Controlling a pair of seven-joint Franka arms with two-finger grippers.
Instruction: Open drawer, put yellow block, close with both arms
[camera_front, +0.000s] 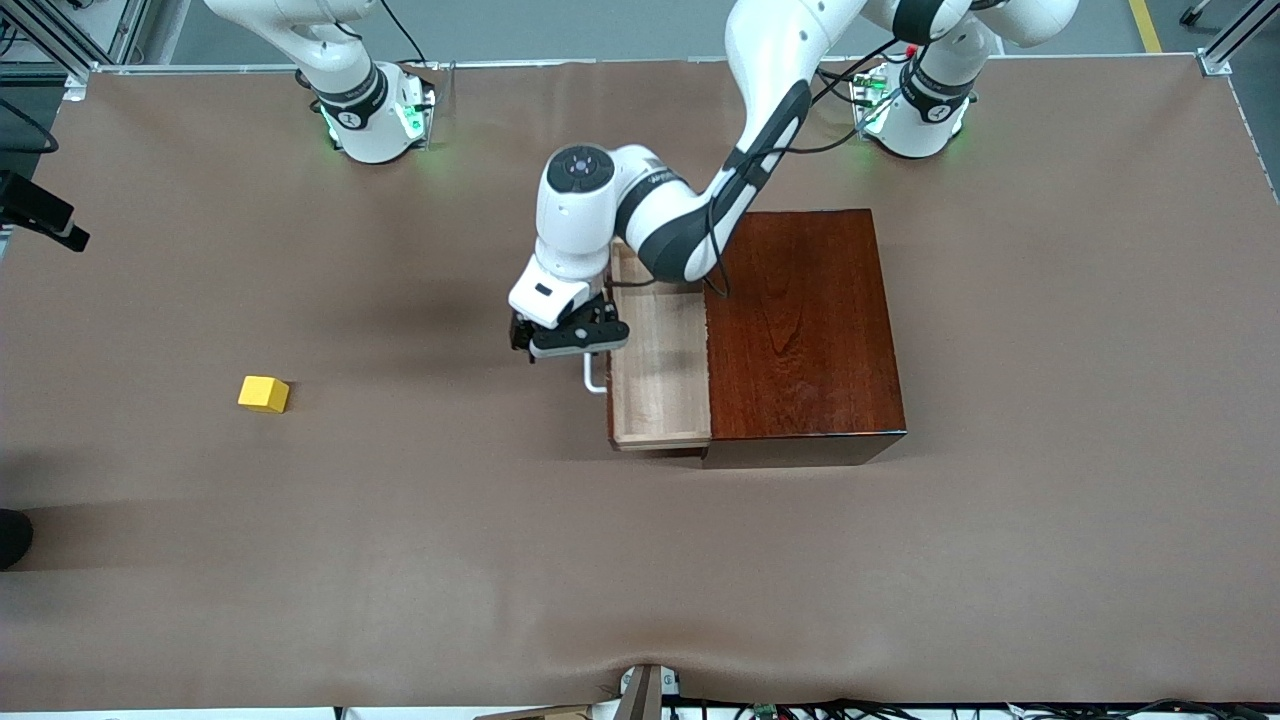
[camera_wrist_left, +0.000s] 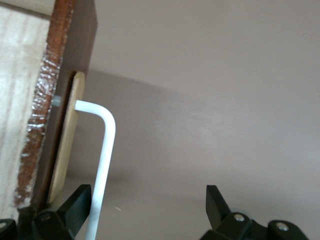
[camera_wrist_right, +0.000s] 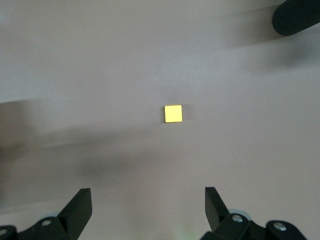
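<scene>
The drawer (camera_front: 660, 370) stands partly pulled out of the dark mahogany box (camera_front: 805, 320), and its pale wood tray has nothing in it. My left gripper (camera_front: 565, 340) is at the drawer's front, open. In the left wrist view the white handle (camera_wrist_left: 102, 165) runs between the left gripper's (camera_wrist_left: 147, 195) fingers, close to one finger and not clamped. The yellow block (camera_front: 264, 394) lies on the table toward the right arm's end. My right gripper (camera_wrist_right: 147, 196) shows in its wrist view and at the left edge of the front view, open and empty, well above the yellow block (camera_wrist_right: 173, 113).
Brown paper covers the table (camera_front: 640, 560). My right gripper (camera_front: 40, 215) juts in at the right arm's end of the table, with a dark shape (camera_front: 12, 538) nearer the camera along the same edge. A dark rounded object (camera_wrist_right: 297, 17) shows at a corner of the right wrist view.
</scene>
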